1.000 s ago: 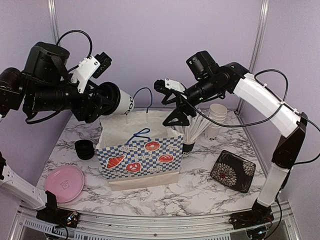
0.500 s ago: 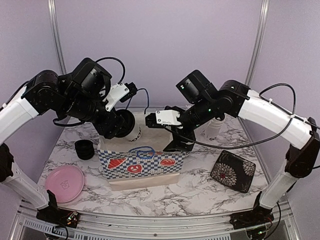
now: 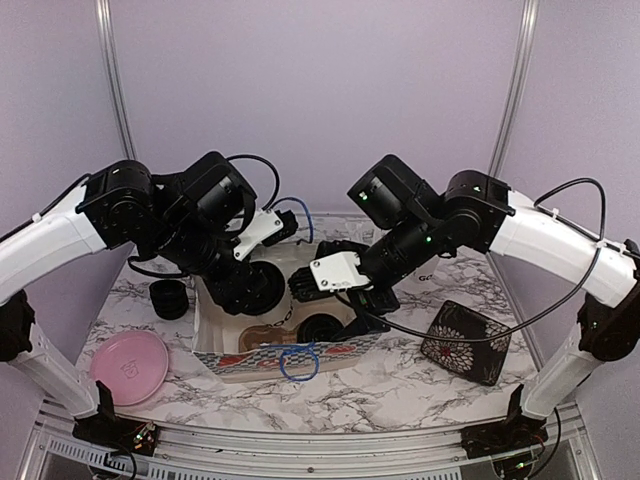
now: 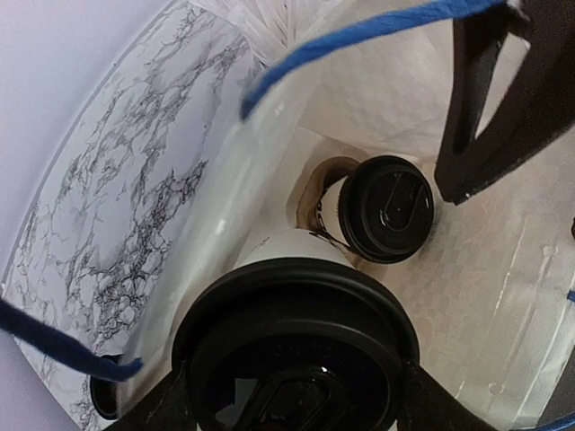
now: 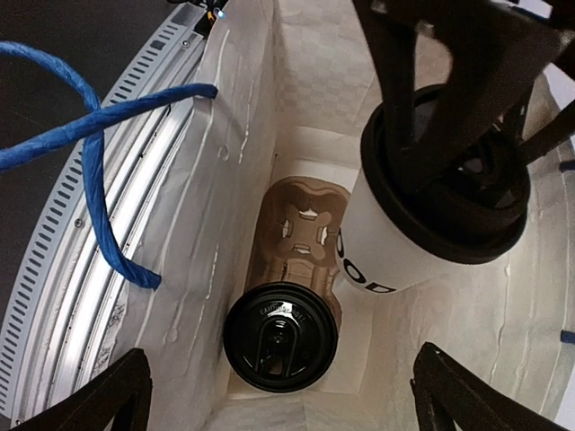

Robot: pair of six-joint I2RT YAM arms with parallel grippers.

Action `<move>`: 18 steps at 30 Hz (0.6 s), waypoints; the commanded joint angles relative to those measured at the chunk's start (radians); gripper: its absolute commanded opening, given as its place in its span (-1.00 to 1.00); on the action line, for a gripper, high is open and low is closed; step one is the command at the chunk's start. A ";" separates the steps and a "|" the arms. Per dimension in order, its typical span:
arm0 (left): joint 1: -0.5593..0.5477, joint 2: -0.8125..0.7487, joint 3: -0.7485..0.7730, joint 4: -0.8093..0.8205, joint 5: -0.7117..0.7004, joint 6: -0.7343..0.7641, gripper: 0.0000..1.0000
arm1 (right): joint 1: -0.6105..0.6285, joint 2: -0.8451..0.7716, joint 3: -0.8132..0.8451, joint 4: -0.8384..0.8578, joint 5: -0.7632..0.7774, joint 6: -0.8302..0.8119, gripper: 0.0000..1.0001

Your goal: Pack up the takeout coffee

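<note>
Coffee cup (image 4: pixel 296 346) inside left end effector (image 4: pixel 289 409)

The table (image 3: pixel 400 385) has a white marble pattern with grey veins. In its middle stands a paper bag (image 3: pixel 205 325) with blue checks and blue rope handles (its mouth is open upward). Near the front left corner a pink plate (image 3: pixel 128 366) lies flat. Behind the plate, near the bag's left side, stands a low stack of black rings (image 3: pixel 169 298). On the right lies a dark square dish (image 3: pixel 466 342) with a flower pattern, apart from the bag.
</note>
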 commanded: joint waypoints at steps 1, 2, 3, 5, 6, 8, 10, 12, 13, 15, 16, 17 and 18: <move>-0.088 -0.021 -0.047 -0.039 -0.070 -0.046 0.11 | -0.004 -0.039 0.074 -0.050 -0.070 -0.013 0.97; -0.106 -0.020 -0.057 -0.040 -0.090 -0.056 0.11 | -0.011 -0.047 0.087 -0.055 -0.083 -0.014 0.97; -0.125 -0.018 -0.064 -0.043 -0.106 -0.065 0.11 | -0.021 -0.053 0.099 -0.066 -0.100 -0.014 0.97; -0.159 -0.013 -0.075 -0.047 -0.136 -0.083 0.10 | -0.045 -0.065 0.130 -0.092 -0.134 -0.024 0.97; -0.178 -0.012 -0.081 -0.047 -0.148 -0.093 0.10 | -0.065 -0.076 0.146 -0.104 -0.156 -0.034 0.97; -0.216 -0.013 -0.092 -0.047 -0.177 -0.111 0.10 | -0.130 -0.094 0.175 -0.115 -0.219 -0.051 0.97; -0.253 -0.013 -0.109 -0.046 -0.208 -0.123 0.09 | -0.215 -0.105 0.197 -0.113 -0.286 -0.067 0.97; -0.288 -0.012 -0.123 -0.046 -0.230 -0.137 0.09 | -0.283 -0.107 0.205 -0.087 -0.321 -0.056 0.97; -0.303 -0.010 -0.129 -0.046 -0.241 -0.145 0.09 | -0.305 -0.104 0.204 -0.065 -0.326 -0.041 0.97; -0.329 -0.007 -0.139 -0.046 -0.274 -0.164 0.09 | -0.323 -0.090 0.192 -0.017 -0.312 0.000 0.97; -0.341 -0.007 -0.145 -0.046 -0.285 -0.174 0.09 | -0.323 -0.080 0.183 0.005 -0.296 0.019 0.97; -0.351 -0.007 -0.150 -0.046 -0.293 -0.184 0.09 | -0.323 -0.070 0.177 0.020 -0.282 0.032 0.97; -0.364 -0.009 -0.155 -0.046 -0.306 -0.194 0.09 | -0.322 -0.061 0.166 0.034 -0.261 0.040 0.97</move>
